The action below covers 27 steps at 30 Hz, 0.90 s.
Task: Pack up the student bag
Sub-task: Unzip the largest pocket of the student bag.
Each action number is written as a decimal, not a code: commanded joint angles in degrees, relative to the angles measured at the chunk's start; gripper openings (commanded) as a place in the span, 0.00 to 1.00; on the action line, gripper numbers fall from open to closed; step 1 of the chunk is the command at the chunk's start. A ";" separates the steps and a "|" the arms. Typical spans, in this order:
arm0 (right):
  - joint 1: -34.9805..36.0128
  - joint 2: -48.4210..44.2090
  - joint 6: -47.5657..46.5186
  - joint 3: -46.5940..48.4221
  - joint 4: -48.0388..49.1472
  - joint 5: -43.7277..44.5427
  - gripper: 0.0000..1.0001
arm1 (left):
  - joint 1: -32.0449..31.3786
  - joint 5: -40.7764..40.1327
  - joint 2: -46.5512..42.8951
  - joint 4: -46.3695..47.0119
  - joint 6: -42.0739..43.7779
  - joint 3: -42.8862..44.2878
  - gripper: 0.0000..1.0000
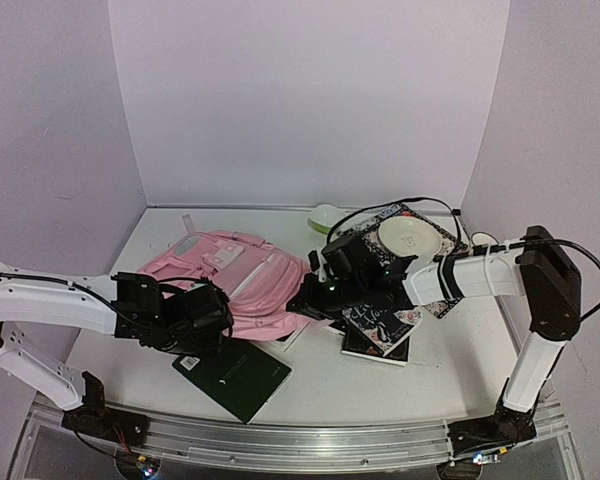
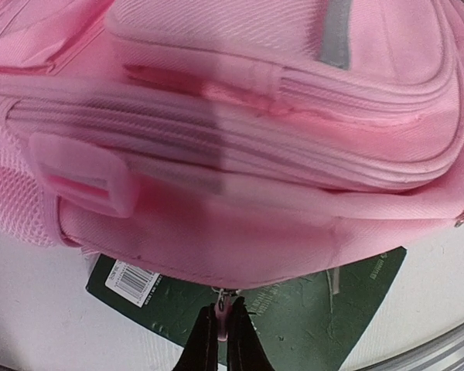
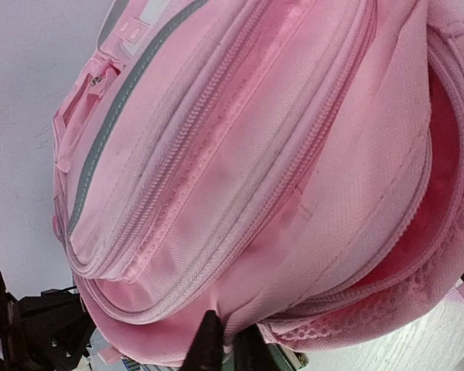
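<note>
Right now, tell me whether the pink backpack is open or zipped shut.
Open, at least partly: the right wrist view shows the student bag gaping along one edge, darker pink lining visible inside.

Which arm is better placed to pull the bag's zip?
Probably left: the left gripper is shut on the zip pull at the bag's edge, while the right gripper only pinches its fabric.

One student bag (image 1: 250,290) — three books (image 1: 235,372) (image 1: 380,330) (image 1: 400,211), one plate (image 1: 412,237).
</note>
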 commanded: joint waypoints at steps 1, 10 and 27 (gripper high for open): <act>-1.69 -4.55 -2.30 0.41 -3.11 3.18 0.00 | 1.35 -4.23 -3.95 -6.18 -7.22 -3.30 0.00; -2.73 -5.16 -4.84 3.33 -5.54 -1.75 0.00 | 5.29 -5.11 -7.17 -8.51 -10.82 -7.68 0.09; 0.50 1.00 -5.81 13.48 -5.52 -4.06 0.01 | 4.45 1.80 -4.20 7.28 14.47 10.94 0.68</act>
